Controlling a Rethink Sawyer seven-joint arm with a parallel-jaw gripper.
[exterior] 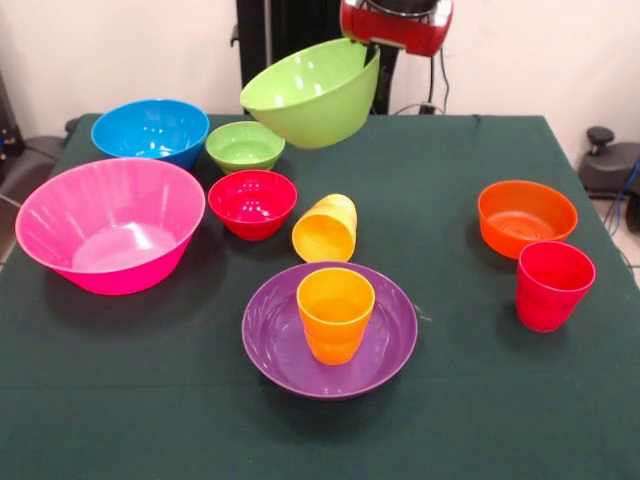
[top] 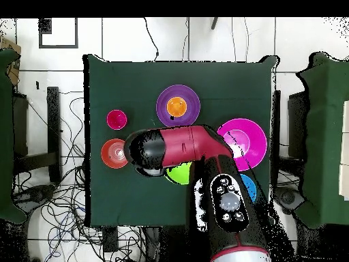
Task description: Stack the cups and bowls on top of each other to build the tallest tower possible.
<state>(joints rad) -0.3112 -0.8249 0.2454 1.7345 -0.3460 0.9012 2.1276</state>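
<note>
Ten pieces: seven bowls and three cups, spread over the green desk [exterior: 480,400].
Tool [exterior: 372,48]: at the front view's top edge under the red arm [top: 178,147]; grips the rim of the large lime green bowl [exterior: 315,93], fingers partly hidden by arm and bowl.
Lime bowl: lifted clear of the desk, tilted, mouth turned toward the camera's left; overhead, only a green sliver [top: 179,175] visible below the arm.
Purple bowl [exterior: 385,345]: near the front edge, middle; upright.
Orange cup [exterior: 335,313]: upright inside the purple bowl, at its centre.
Yellow cup [exterior: 326,229]: on its side, just behind the purple bowl, mouth toward the camera.
Small red bowl [exterior: 252,202]: left of the yellow cup, close beside it.
Small green bowl [exterior: 245,146]: behind the red bowl, partly beneath the lifted lime bowl.
Blue bowl [exterior: 151,131]: far left corner.
Pink bowl [exterior: 110,224]: left side, largest, ribbed.
Small orange bowl [exterior: 527,217]: right side.
Red cup [exterior: 553,285]: upright, just in front of the orange bowl, overlapping it in the front view.
</note>
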